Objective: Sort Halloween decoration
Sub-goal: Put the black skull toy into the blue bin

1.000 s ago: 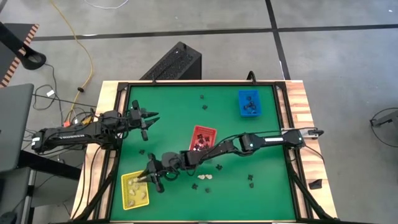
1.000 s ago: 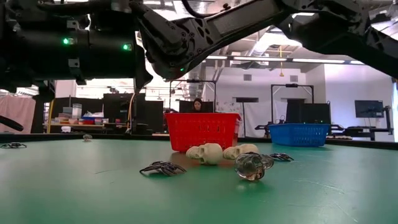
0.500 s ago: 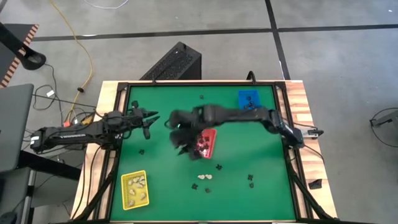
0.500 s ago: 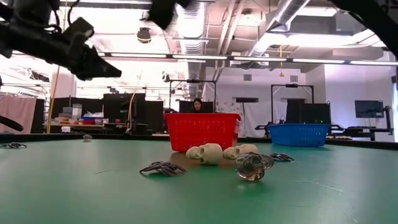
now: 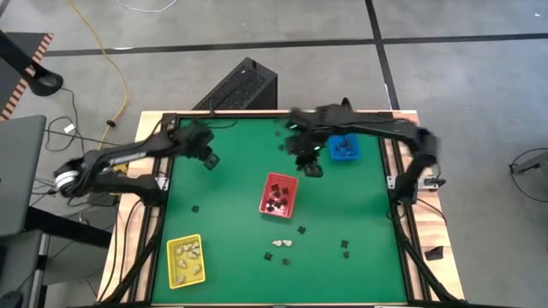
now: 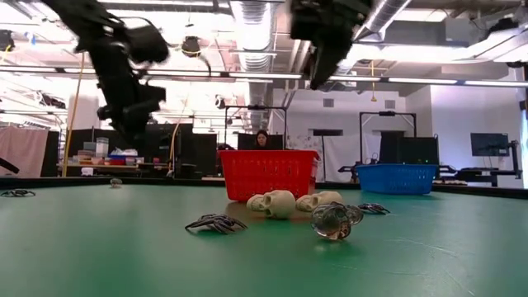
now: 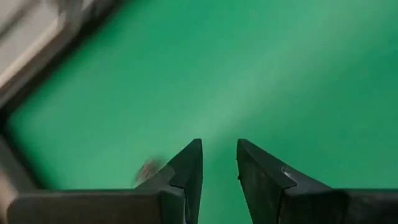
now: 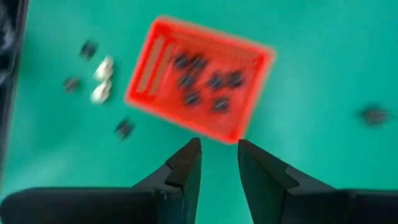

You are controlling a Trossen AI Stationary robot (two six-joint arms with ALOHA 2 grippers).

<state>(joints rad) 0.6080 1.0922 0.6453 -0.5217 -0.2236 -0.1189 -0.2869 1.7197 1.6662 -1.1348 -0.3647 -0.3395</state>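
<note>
Tools first, from above: the left tool [image 5: 205, 156] is hanging over the far left part of the green counter [image 5: 231, 257], and the right tool [image 5: 308, 162] is hanging over the far middle, just beside the blue tray [image 5: 343, 142]. A red tray [image 5: 279, 194] is sitting near the centre with dark pieces inside. A yellow tray [image 5: 186, 260] is lying at the near left corner, holding cream lumps. Loose decorations are lying on the mat near the red tray: two cream skulls [image 5: 282, 244] and small black spiders [image 5: 301, 229] scattered around them.

At counter level, both arms are showing high above the surface. The skulls [image 6: 272, 203] are resting side by side in front of the red tray [image 6: 269, 173], a black spider [image 6: 216, 223] is lying just beside them, and a clear rounded piece [image 6: 333, 220] is sitting next to it. The blue tray [image 6: 396, 177] is standing farther off.

On the left wrist, the left tool [image 7: 217, 165] is showing its fingers [image 7: 186, 171] slightly apart with nothing between them, over bare green.

On the right wrist, the right tool [image 8: 217, 163] is showing its fingers [image 8: 264, 174] slightly apart and empty, looking down on the red tray [image 8: 149, 78] with its black pieces, the skulls [image 8: 102, 81] beside it.
</note>
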